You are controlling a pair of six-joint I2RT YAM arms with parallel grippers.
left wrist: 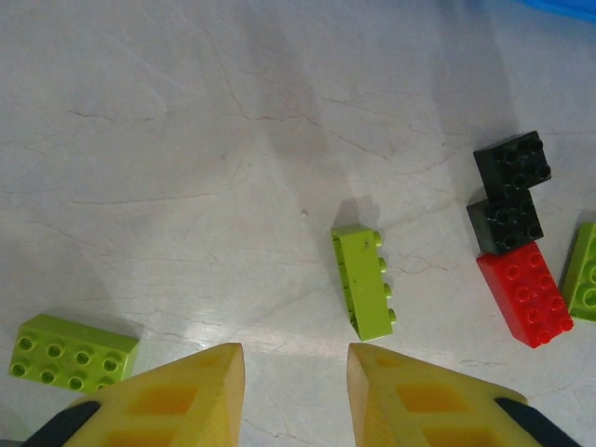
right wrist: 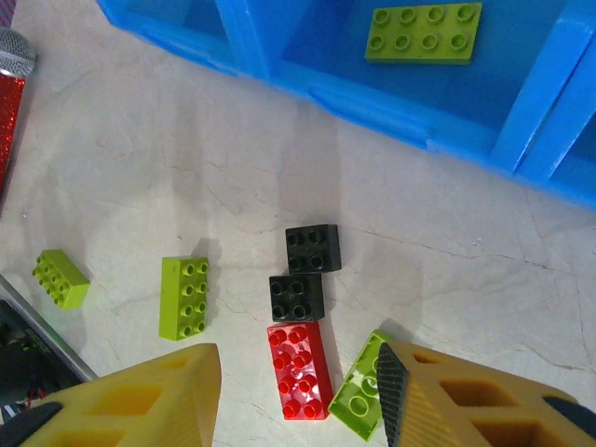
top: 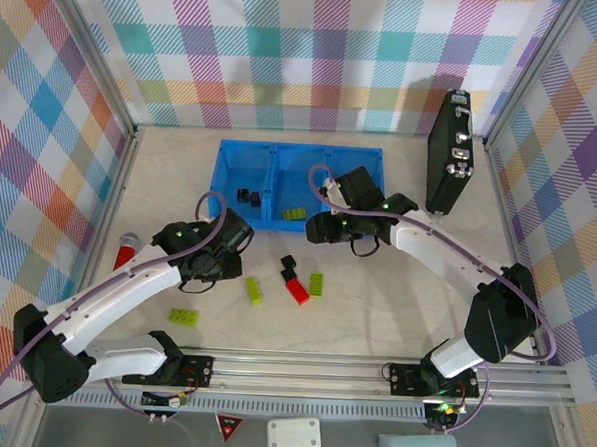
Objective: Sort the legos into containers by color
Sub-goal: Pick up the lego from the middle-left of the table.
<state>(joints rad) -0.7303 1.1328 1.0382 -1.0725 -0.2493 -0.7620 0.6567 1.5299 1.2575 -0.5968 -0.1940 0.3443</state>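
The blue tray (top: pixel 372 159) holds two black cubes (top: pixel 246 196) in its left compartment and a lime brick (right wrist: pixel 424 33) in the middle one. Loose on the table lie two black cubes (right wrist: pixel 313 248), a red brick (right wrist: pixel 300 370) and three lime bricks (left wrist: pixel 365 282); one of these (left wrist: pixel 73 349) lies apart to the left. My left gripper (left wrist: pixel 296 358) hangs open above the table, just short of the lime brick lying on its side. My right gripper (right wrist: pixel 300 358) is open above the red brick, and its right finger (right wrist: pixel 438 391) covers part of a lime brick (right wrist: pixel 358 386).
A red-and-silver cylinder (top: pixel 127 250) lies at the left of the table. A tall black case (top: pixel 450 151) stands at the back right, next to the tray. Checked walls close in the table on three sides.
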